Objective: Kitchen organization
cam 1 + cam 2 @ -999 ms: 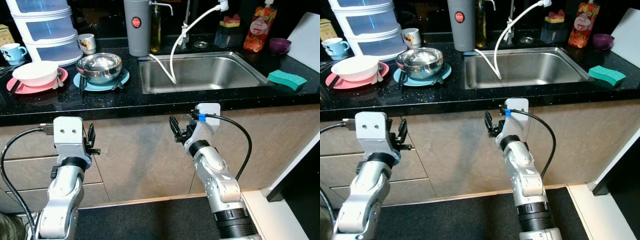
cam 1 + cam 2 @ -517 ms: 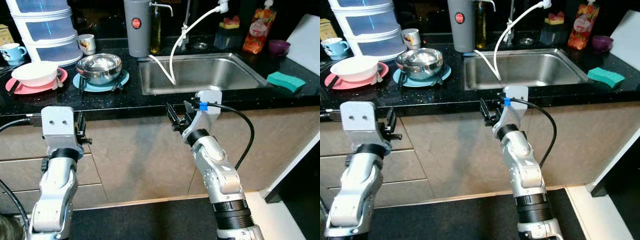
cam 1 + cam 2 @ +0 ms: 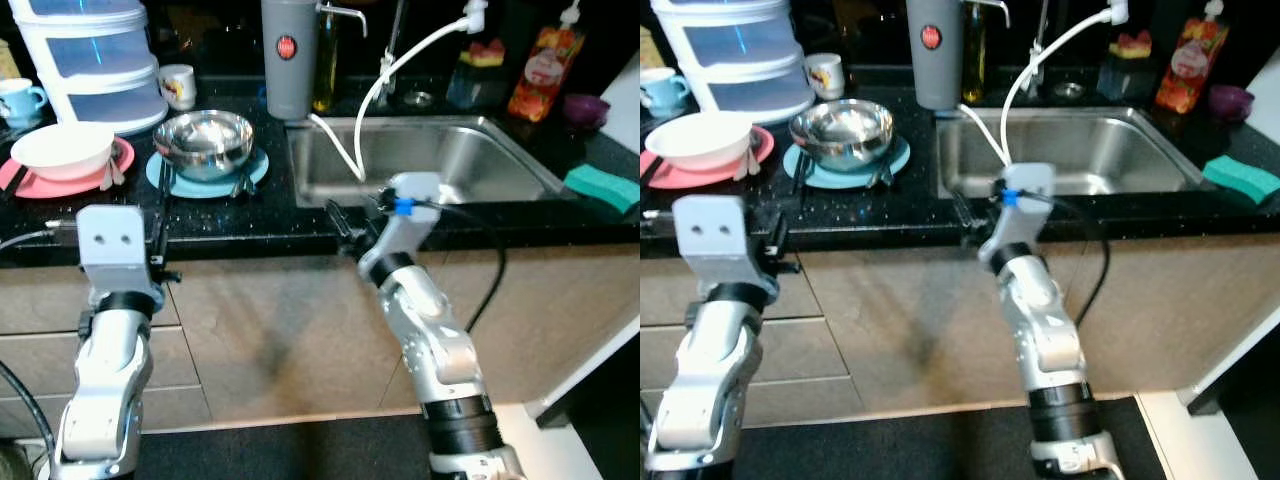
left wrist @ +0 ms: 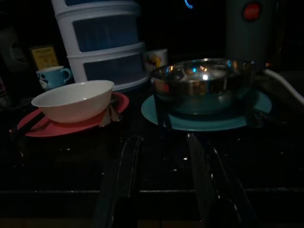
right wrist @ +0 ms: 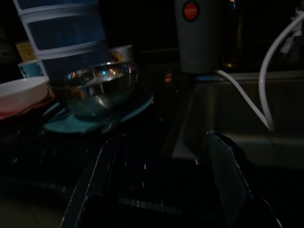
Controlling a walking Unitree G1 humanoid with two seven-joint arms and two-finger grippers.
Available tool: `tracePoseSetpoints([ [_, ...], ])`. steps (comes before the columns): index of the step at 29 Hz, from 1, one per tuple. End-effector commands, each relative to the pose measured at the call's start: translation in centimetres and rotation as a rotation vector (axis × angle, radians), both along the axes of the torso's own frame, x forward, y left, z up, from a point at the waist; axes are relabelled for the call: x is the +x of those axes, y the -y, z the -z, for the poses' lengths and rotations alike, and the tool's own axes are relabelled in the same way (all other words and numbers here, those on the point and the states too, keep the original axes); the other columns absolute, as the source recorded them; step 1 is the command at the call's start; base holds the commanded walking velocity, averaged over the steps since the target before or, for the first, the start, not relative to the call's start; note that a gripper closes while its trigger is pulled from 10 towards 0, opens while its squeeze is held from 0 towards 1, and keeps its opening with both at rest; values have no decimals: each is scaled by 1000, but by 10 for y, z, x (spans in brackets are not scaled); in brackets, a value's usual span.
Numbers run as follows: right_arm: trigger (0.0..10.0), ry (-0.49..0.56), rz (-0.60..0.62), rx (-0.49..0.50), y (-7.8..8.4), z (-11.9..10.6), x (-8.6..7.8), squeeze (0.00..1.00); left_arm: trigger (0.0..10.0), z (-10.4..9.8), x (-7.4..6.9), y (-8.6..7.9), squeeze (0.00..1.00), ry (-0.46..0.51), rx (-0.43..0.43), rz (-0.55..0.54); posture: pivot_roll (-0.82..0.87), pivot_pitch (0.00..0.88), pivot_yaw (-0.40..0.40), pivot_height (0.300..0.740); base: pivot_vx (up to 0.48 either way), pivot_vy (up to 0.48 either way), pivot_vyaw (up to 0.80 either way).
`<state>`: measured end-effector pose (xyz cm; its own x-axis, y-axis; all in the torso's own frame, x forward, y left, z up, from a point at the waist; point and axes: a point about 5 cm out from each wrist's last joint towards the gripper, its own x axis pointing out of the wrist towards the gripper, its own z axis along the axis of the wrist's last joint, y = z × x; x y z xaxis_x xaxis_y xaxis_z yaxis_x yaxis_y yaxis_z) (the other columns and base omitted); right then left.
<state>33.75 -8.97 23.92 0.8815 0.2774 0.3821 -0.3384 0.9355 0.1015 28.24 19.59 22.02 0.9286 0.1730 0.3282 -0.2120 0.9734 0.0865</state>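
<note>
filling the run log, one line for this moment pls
left end effector: open, at counter edge | right end effector: open, at counter edge | steel bowl: on blue plate

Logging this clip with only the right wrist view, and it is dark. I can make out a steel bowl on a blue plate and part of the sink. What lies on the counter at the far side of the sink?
Observer: A green sponge lies on the counter, by the right end of the sink.
Operator: Where is the right gripper itself?
Observer: The right gripper is at the counter's front edge, by the sink's front left corner, fingers open.
Operator: And the left one?
Observer: The left gripper is at the counter's front edge too, before the blue plate, fingers open.
</note>
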Motion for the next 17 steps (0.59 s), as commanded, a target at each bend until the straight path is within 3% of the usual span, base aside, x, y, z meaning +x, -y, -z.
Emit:
tracePoseSetpoints([
  [1,10000,-1,6,2,3,-1,-1,0,10000,0,-1,1,0,-4,15,3,-37,55,24,740,341,0,0],
  [17,10000,0,-30,14,-3,0,0,0,10000,-5,-3,3,0,11,27,11,-15,35,17,740,336,0,0],
])
